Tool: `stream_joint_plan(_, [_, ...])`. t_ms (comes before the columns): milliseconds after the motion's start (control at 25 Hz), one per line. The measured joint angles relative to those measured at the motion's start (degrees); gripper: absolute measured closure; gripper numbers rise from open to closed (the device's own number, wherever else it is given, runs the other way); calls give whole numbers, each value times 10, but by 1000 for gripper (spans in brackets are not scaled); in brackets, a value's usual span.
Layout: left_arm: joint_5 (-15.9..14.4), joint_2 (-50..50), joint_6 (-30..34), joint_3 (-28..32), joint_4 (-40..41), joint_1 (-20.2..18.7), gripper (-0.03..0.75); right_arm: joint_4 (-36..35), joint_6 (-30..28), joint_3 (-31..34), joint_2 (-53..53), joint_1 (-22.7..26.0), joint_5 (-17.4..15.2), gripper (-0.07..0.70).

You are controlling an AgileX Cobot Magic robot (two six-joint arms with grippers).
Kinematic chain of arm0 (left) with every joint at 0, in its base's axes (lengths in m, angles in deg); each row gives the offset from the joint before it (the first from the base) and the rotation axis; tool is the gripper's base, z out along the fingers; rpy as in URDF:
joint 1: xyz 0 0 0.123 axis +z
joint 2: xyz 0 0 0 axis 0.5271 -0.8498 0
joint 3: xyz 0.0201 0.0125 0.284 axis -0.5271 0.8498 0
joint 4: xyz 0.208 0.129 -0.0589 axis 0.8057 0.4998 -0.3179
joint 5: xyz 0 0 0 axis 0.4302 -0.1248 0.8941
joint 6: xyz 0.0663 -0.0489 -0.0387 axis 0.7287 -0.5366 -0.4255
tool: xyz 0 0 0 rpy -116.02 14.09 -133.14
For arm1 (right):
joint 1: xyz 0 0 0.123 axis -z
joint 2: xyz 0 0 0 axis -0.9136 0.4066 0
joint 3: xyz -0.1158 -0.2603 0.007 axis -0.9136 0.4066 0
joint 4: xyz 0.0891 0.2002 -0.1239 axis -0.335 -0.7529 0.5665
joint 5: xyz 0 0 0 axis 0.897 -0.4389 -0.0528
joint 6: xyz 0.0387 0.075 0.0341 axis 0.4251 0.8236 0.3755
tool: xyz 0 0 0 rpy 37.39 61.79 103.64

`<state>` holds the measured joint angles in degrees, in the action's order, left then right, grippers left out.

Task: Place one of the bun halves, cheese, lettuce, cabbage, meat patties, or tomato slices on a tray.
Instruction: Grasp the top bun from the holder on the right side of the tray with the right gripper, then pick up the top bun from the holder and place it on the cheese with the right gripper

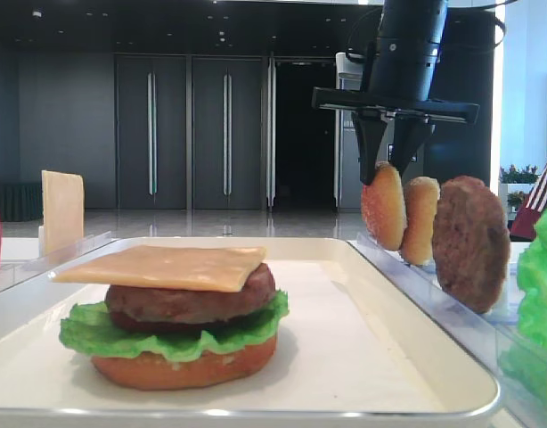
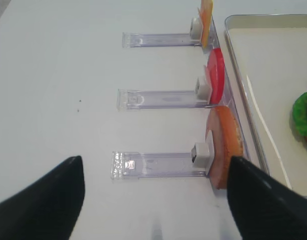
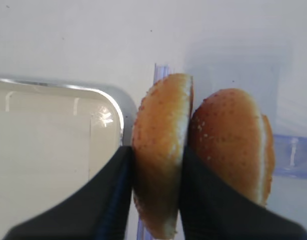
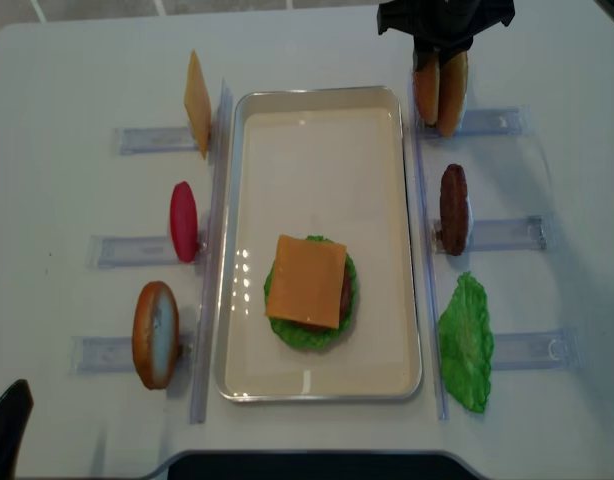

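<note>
Left gripper (image 2: 153, 200): fingers (image 2: 48, 192) spread wide, holding nothing, hanging above the clear racks (image 2: 158, 165) on the worktop (image 2: 58, 75).

Tray (image 4: 407, 240), centre: stack of bottom bun, lettuce (image 1: 95, 332), meat patty (image 1: 189, 301), cheese (image 4: 307, 281) on top. A second cheese slice (image 4: 196, 103) stands in the far left rack.

Right gripper (image 3: 156, 175): fingers (image 3: 113, 195) closed tight on the nearer of two bun halves (image 3: 161, 150), one on each face. That bun stands on edge in the rack just right of the tray's far corner, its twin (image 3: 233, 145) touching behind it.
</note>
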<state>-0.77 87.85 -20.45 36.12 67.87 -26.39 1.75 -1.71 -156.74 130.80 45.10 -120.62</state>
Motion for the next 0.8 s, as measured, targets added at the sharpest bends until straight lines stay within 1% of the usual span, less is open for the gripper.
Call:
stream_joint_plan(320, [0,0,0,0,0,0,24,-1,6,0,-5,-1,-15,402])
stream_joint_plan(720, [0,0,0,0,0,0,24,-51,11,0,-71,-1,-20,410])
stream_joint_plan(800, [0,0,0,0,0,0,24,-67,10,0,-80,-1,-28,410])
